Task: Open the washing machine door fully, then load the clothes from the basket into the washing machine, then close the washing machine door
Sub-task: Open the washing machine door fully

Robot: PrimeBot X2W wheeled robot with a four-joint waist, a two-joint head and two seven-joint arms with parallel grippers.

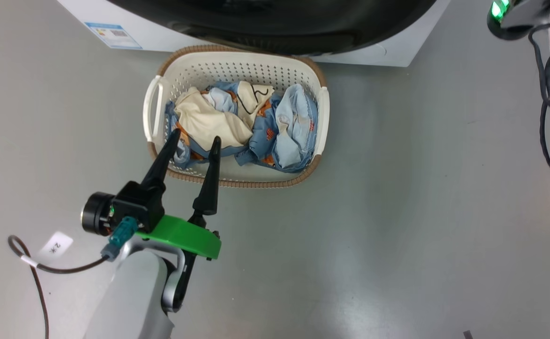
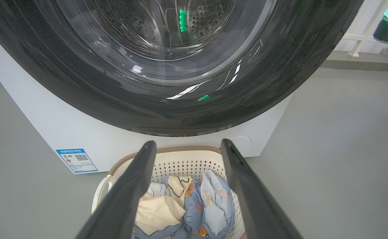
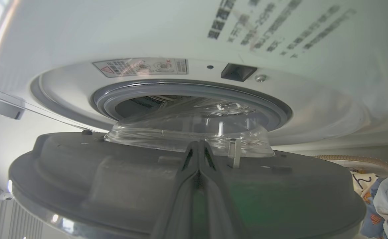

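Left jaws wide apart above perforated cream plastic basket (image 1: 237,70) of crumpled blue-and-cream fabric clothes (image 1: 218,123); right jaws pressed together beside glossy black-rimmed glass door (image 2: 147,109).

Left tool (image 1: 196,135): long black tapered fingers (image 1: 210,174), green bracket (image 1: 183,234), grey forearm (image 1: 133,292), black tagged cable (image 1: 70,270).
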